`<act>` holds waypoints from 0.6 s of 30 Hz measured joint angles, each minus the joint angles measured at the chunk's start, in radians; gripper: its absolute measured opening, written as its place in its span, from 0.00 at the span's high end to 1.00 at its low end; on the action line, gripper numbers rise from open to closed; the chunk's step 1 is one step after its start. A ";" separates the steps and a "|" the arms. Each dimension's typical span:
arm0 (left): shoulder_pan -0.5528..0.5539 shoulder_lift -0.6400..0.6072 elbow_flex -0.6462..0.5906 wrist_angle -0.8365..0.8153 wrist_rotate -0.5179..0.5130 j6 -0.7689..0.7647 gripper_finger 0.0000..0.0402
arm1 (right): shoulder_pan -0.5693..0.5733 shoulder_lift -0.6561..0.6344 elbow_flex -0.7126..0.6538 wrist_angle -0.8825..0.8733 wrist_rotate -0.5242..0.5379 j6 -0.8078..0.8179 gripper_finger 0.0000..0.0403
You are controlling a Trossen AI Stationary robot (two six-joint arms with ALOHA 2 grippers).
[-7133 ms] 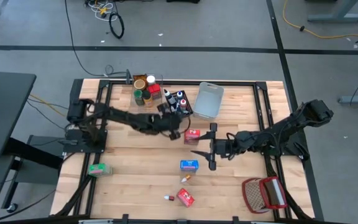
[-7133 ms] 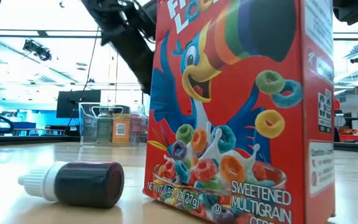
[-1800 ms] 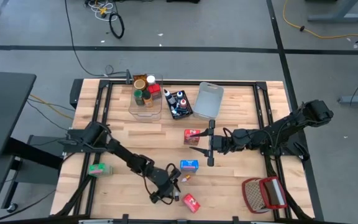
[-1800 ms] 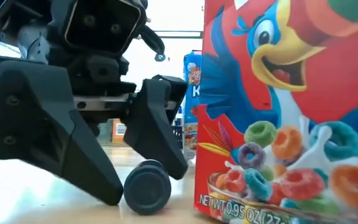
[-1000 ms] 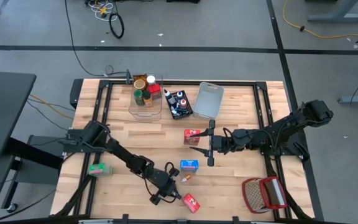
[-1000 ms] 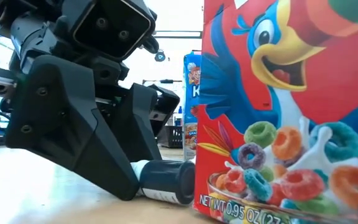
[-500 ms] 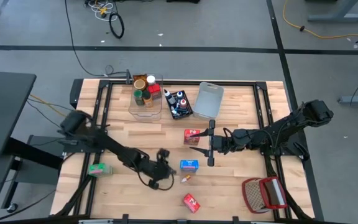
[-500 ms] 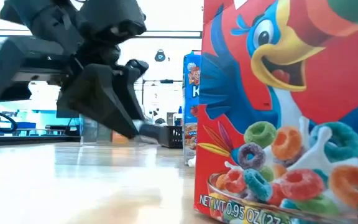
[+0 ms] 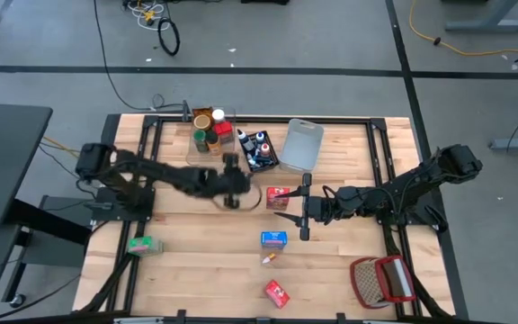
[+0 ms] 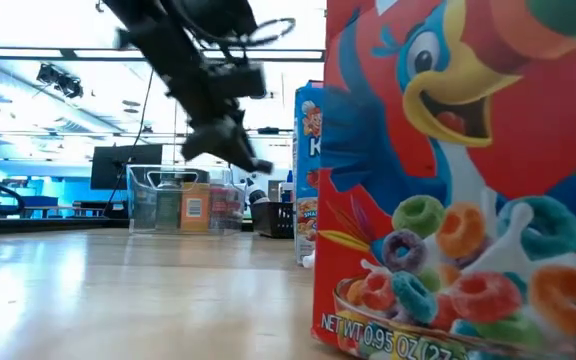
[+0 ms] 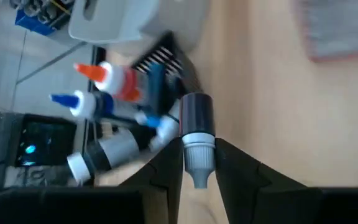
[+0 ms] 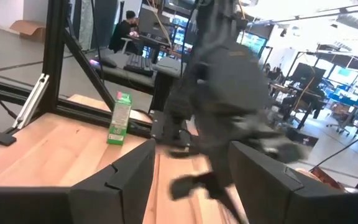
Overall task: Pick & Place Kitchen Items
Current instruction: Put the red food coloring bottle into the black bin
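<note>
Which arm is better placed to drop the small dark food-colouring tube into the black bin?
Left: its gripper is shut on the dark tube beside the black bin; the right gripper is open.

Left claw (image 9: 232, 200) above tabletop (image 9: 196, 261) mid-left, just before bottle bin (image 9: 261, 150), tube (image 11: 196, 134) between fingers. Jar bin (image 9: 210, 139) left of bottle bin; empty bin (image 9: 302, 146) right of it. Right claw (image 9: 305, 209) at centre, just right of box (image 9: 278, 197). Second box (image 9: 273, 238) before it; third box (image 9: 276, 292) near front edge. Carton (image 9: 140, 244) far left. Wire basket (image 9: 382, 279) at front right.
</note>
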 joint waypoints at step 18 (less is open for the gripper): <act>0.275 0.188 0.002 0.307 0.344 0.197 0.73 | 0.000 0.000 0.000 -0.061 0.000 0.019 0.47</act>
